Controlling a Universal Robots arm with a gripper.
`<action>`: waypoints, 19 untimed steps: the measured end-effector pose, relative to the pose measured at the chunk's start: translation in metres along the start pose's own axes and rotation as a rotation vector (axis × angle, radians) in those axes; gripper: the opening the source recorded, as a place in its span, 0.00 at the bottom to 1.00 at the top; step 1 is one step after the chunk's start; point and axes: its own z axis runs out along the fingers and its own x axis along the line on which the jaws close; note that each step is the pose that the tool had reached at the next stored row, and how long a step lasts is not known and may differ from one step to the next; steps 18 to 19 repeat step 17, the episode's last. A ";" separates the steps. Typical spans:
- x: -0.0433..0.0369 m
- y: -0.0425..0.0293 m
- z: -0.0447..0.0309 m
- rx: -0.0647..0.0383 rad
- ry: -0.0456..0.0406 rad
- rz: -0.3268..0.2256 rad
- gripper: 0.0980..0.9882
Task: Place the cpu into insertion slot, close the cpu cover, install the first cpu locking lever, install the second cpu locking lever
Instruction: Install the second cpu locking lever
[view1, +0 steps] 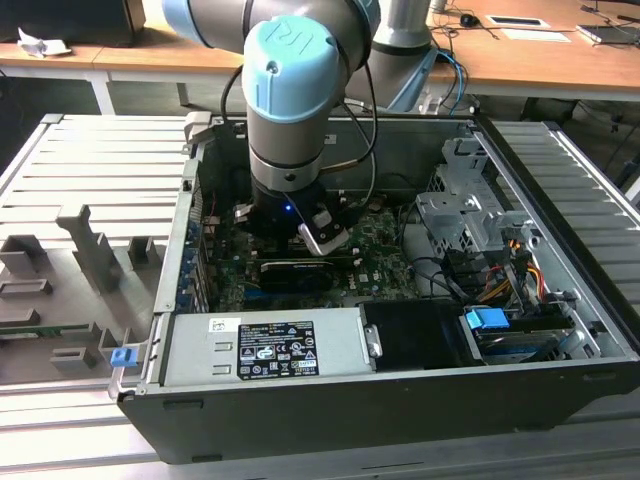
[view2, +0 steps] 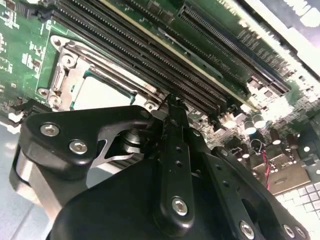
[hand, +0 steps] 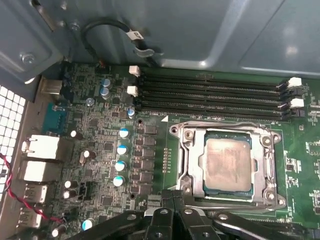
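Black gripper (hand: 172, 200) linkage sits closest to both wrist cameras, its fingers (view2: 172, 107) drawn together with nothing visibly between them; tips hang just beside the socket edge, contact cannot be confirmed. Computer case (view1: 560, 300) lies open on a slatted grey table (view1: 90, 160), with the arm (view1: 295, 90) reaching down into it over the green board (hand: 100, 145). Power supply (view1: 265, 345) occupies the case's near edge in the exterior view. 4 long black memory slots (hand: 210, 95) run alongside the insertion slot (hand: 187, 150). Cpu cover (hand: 192, 165) lies flat over the slot, framing the cpu (hand: 227, 162), which sits seated inside with its dull silver top showing through the cut-out. 1 thin wire lever (hand: 225, 125) lies along the cover edge nearest the memory slots.
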 end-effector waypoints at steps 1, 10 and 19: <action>0.0000 -0.0001 0.0005 -0.010 -0.0007 0.000 0.01; 0.0014 0.0041 -0.0142 -0.027 -0.0020 0.000 0.01; 0.0012 0.0075 -0.0263 -0.027 -0.0021 0.000 0.01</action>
